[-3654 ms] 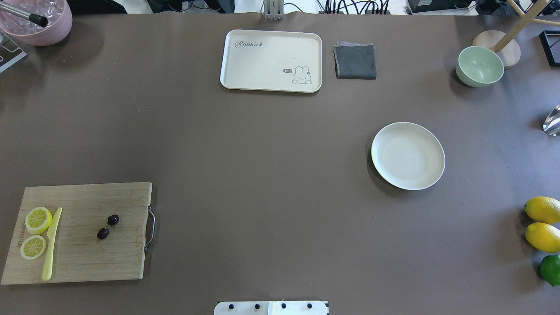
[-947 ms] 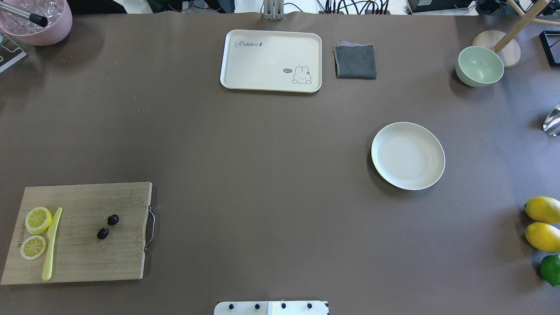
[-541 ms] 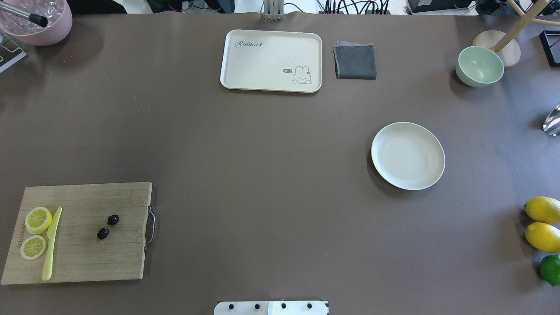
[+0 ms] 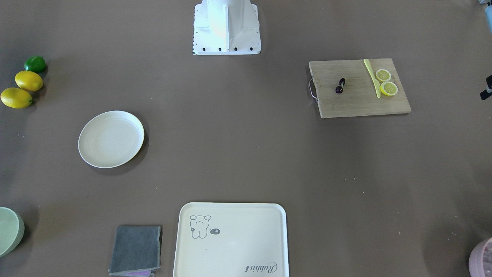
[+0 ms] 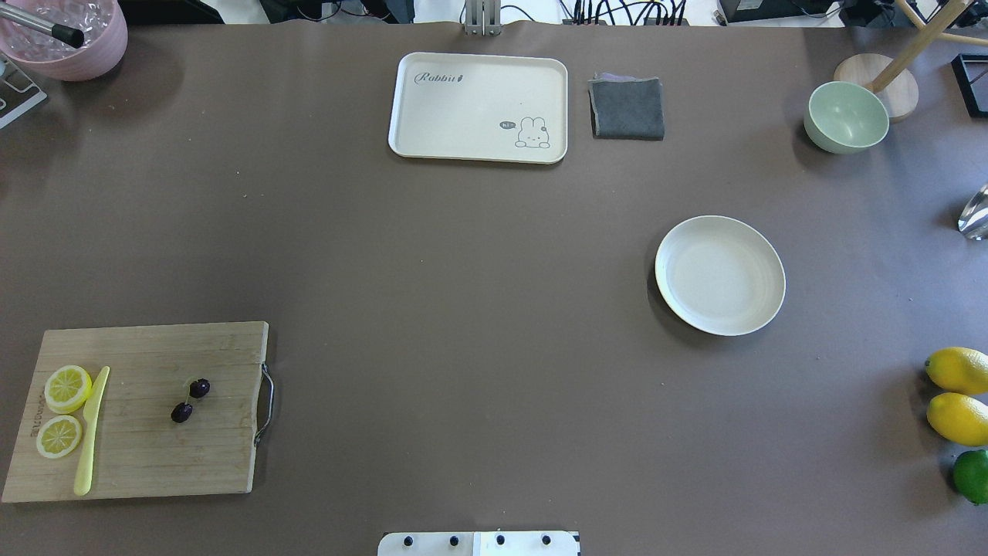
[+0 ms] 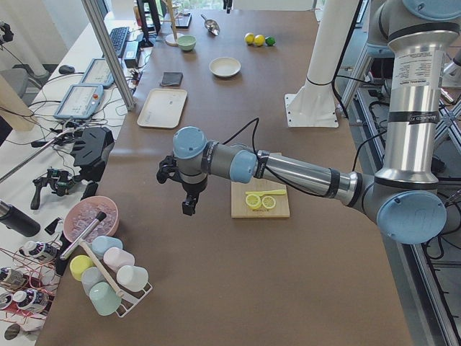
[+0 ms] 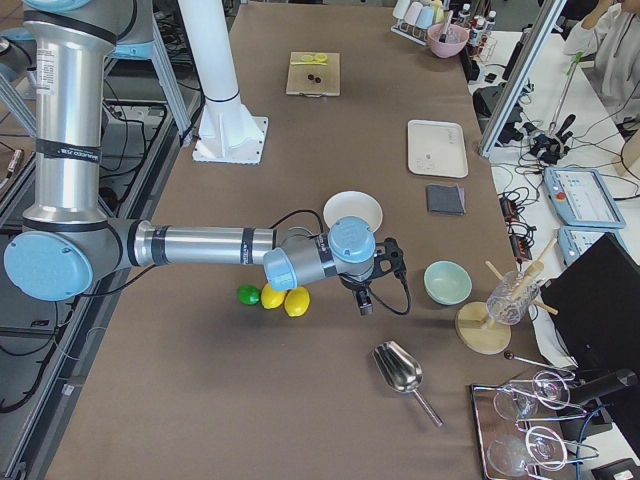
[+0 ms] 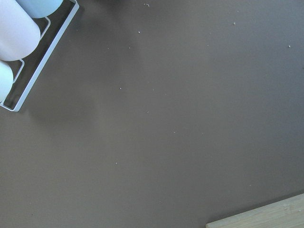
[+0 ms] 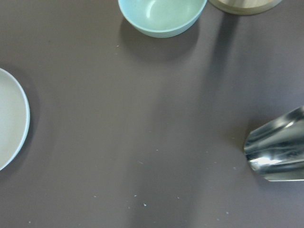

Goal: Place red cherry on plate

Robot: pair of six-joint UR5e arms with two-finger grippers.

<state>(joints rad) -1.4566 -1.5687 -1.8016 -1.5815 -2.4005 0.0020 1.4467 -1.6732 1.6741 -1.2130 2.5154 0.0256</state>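
The red cherry (image 5: 182, 412) lies on the wooden cutting board (image 5: 154, 455) at the near-left corner of the surface. It sits toward the board's handle side, well apart from the two lemon slices (image 5: 68, 388) and the yellow knife (image 5: 91, 432) along the board's outer edge. The pair looks tiny and light, and the round, probably smooth fruits would likely roll or squirt out of a loose pinch. The thin stem joining them seems too slight and bendy to trust, so the safer hold is probably straight down across one fruit's body, letting the other hang from it. The plate (image 5: 719, 276) sits bare toward the right side of the surface, far from the board, so a long carry is needed. The left gripper (image 6: 187, 207) hovers above the surface beyond the board's outer edge, toward the left end. The right gripper (image 7: 364, 302) hangs near the right end, close to the plate. Both show only in the side views, and their fingers are spread. The left wrist view catches just a corner of the board and no cherry. The stem is barely visible overhead, and the side views do not resolve the fruits.
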